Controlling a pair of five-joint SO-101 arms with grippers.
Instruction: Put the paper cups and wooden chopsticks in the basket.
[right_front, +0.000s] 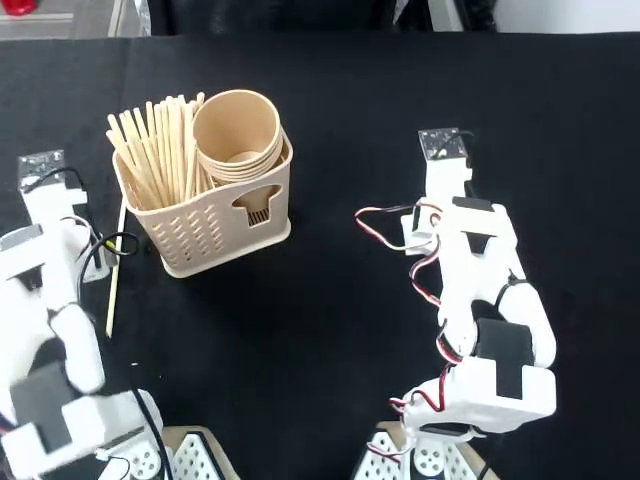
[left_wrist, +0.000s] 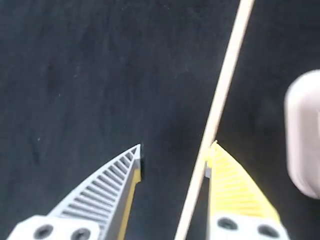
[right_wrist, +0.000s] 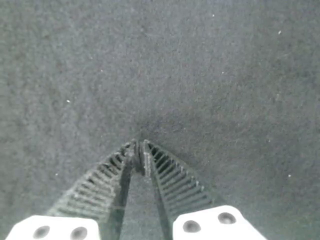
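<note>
White plastic arm segments (right_front: 480, 260) with black servo blocks (right_front: 503, 345); red, white and black looped cables (right_front: 430, 280); ribbed triangular end effector fingers (left_wrist: 107, 185), grey and yellow.

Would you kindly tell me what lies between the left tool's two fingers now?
One wooden chopstick, lying on the black cloth beside the yellow finger of the open left tool, as the left wrist view shows.

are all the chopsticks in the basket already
No, one wooden chopstick lies on the black table beside the basket.
</note>
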